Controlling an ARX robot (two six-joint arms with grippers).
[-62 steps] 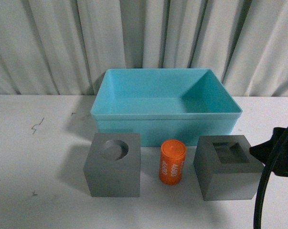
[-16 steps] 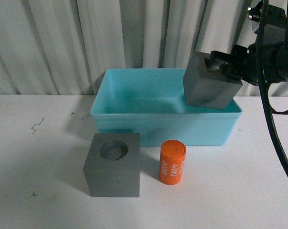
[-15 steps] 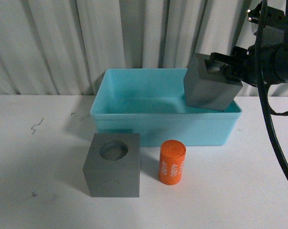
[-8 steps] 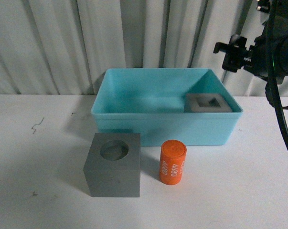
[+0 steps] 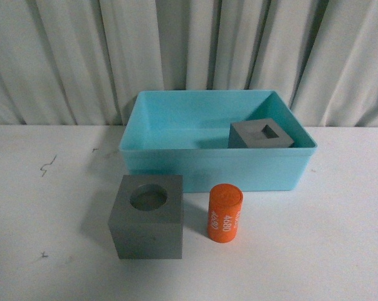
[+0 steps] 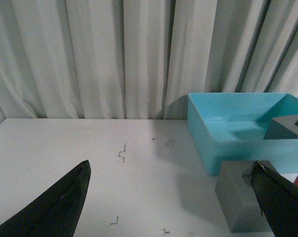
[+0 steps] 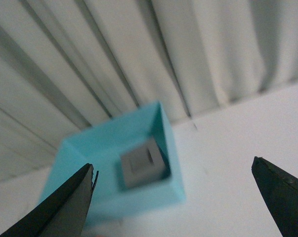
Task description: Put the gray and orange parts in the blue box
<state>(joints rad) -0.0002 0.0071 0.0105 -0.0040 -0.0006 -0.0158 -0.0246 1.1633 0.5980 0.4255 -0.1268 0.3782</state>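
A: Where to log the parts?

B: Found the square-recess cube (image 5: pixel 262 134) inside the blue box (image 5: pixel 217 152), toward its right end, sitting flat. Left the round-recess cube (image 5: pixel 148 216) and orange cylinder (image 5: pixel 225 212) marked as out on the surface (image 5: pixel 51 207), in front of the box. Just beside each other, not touching. Noting the cylinder as upright, with "4680" printed down its side.

A: And the grippers?

B: Tagging the left gripper (image 6: pixel 170 163) as spread wide with nothing between the fingers. Can see the round-recess cube just past one finger. Same for the right gripper (image 7: pixel 173 164): spread wide, empty, looking down on the box, view a bit blurred. Can't find either in the front view.

A: Handling guess for the cube?

B: Looks rigid and matte, so probably not slippery. Likely the heavier piece. Best to squeeze two opposite flat walls, square on, about mid-height. Needs nearly the full opening. Skip the recess rim.

A: Cylinder?

B: Probably light and hard, with a smoother shell. Could roll if tipped. Pinch across the curved side at mid-height and keep it upright. Plenty of free floor in the box's left half.
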